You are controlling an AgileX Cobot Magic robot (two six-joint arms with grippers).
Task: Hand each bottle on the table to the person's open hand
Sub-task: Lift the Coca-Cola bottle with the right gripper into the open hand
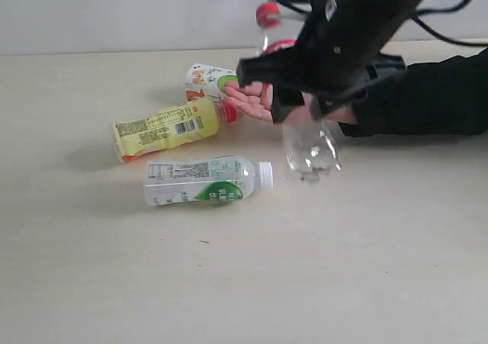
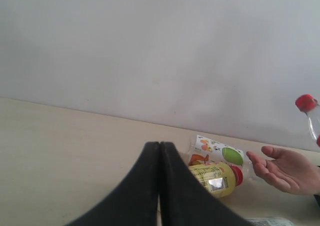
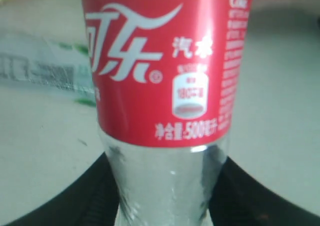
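My right gripper (image 1: 293, 92) (image 3: 165, 186) is shut on the clear bottle with the red label (image 1: 311, 152) (image 3: 165, 85), held tilted in the air just in front of the person's open hand (image 1: 252, 100) (image 2: 285, 171); its red cap (image 2: 306, 103) points up and back. On the table (image 1: 76, 268) lie the yellow bottle (image 1: 164, 128) (image 2: 215, 178), the white bottle with orange-green print (image 1: 206, 81) (image 2: 220, 151) behind it, and the white-green label bottle (image 1: 202, 180) in front. My left gripper (image 2: 160, 145) is shut and empty, away from the bottles and out of the exterior view.
The person's black sleeve (image 1: 427, 92) lies across the table's right side, under my right arm. A pale wall (image 2: 150, 45) stands behind the table. Bare tabletop stretches along the front and left.
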